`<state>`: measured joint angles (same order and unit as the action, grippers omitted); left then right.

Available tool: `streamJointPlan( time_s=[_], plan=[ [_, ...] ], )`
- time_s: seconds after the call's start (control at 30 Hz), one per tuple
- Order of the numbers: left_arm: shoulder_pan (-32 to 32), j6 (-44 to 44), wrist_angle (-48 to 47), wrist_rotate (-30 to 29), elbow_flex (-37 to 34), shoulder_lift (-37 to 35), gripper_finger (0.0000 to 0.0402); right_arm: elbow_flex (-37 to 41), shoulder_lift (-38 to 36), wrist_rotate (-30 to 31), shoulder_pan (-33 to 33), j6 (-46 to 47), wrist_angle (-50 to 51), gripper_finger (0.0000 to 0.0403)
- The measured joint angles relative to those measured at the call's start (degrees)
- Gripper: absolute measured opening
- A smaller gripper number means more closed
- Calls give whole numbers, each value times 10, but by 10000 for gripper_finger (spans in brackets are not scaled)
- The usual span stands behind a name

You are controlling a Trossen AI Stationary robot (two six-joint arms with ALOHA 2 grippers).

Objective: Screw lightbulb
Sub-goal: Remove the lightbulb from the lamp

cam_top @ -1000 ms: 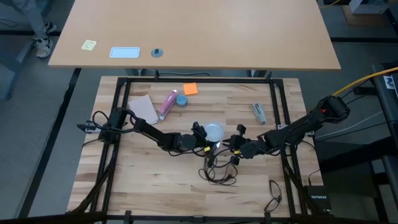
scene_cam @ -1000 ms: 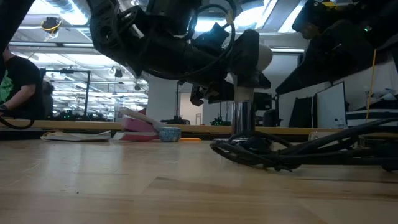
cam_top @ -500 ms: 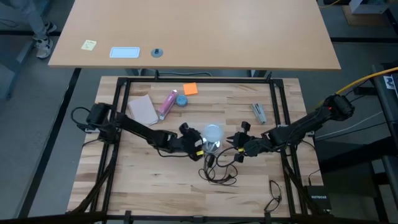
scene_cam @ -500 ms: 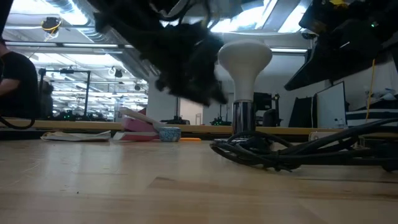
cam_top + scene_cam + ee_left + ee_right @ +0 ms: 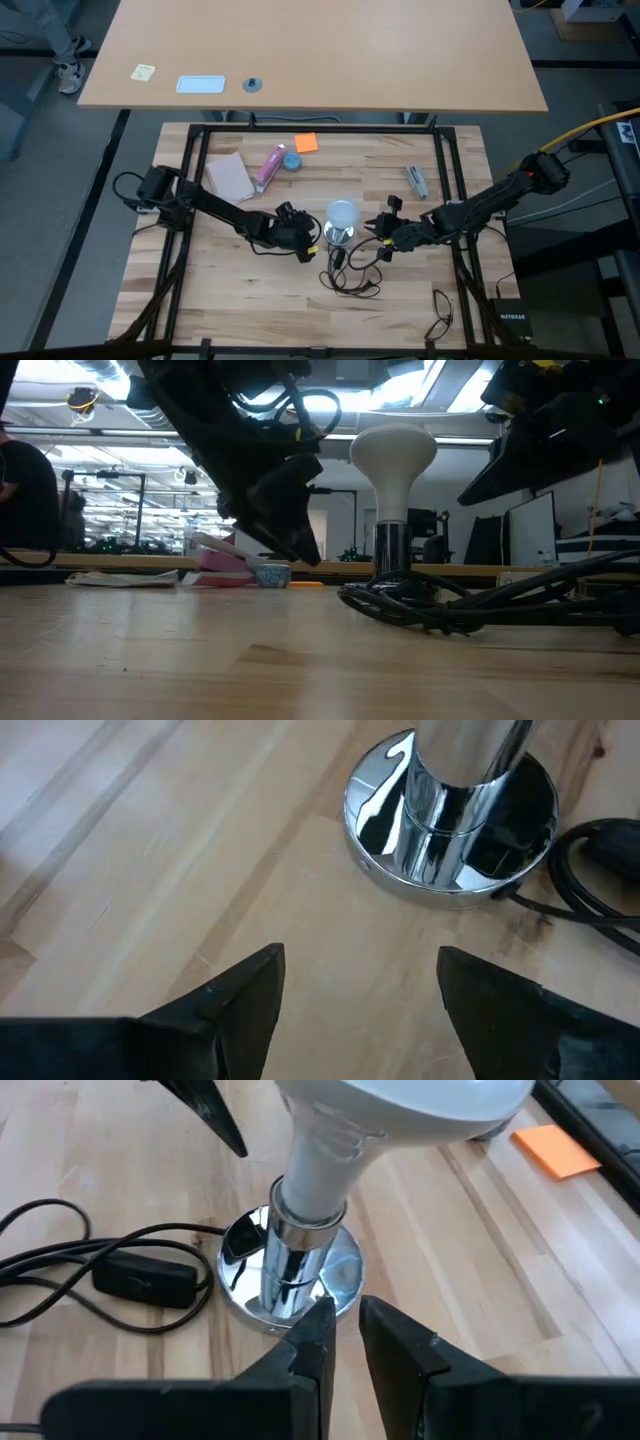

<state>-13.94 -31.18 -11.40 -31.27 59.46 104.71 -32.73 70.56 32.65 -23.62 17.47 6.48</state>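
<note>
The frosted white lightbulb point(image 5: 342, 213) stands upright with its neck in the socket of the shiny silver lamp base point(image 5: 450, 820), which rests on the wooden table. The bulb also shows in the low view point(image 5: 392, 455) and the right wrist view point(image 5: 400, 1100). My left gripper point(image 5: 310, 242) is open and empty. It sits low over the table just left of the base, fingers pointing at it point(image 5: 360, 970). My right gripper point(image 5: 376, 232) is just right of the base. Its fingers are shut, with their tips well above the base. My right gripper comes level from the table's right, and its shut fingertips point(image 5: 322, 1312) are beside the lamp, well above its base point(image 5: 335, 1280).
The lamp's black cord point(image 5: 350, 275) lies coiled on the near side of the base, with its switch point(image 5: 150, 1280). At the far side lie a pink tube point(image 5: 268, 167), a small blue round object point(image 5: 291, 160), an orange note point(image 5: 306, 143), a card point(image 5: 230, 175) and a metal piece point(image 5: 416, 180).
My left gripper has come off the lightbulb. It has drawn back toward the table's left and near edges and gone down close to the table. The bulb stays upright in the socket. My right gripper has shifted slightly toward the table's right edge.
</note>
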Motion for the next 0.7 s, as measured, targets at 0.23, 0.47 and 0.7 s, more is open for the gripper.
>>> streamJointPlan(
  time_s=[0.23, 0.47, 0.7],
  plan=[
    [0, -15, 1, 6, 0, 0, 253, 0, 0, 14, 0, 0, -2, 60],
    [0, -13, 0, 7, 0, 0, 253, 0, 0, 11, 0, 0, -4, 60],
    [0, 17, 0, 7, 0, 0, 253, 0, 0, 12, 0, 2, -4, 60]
  ],
)
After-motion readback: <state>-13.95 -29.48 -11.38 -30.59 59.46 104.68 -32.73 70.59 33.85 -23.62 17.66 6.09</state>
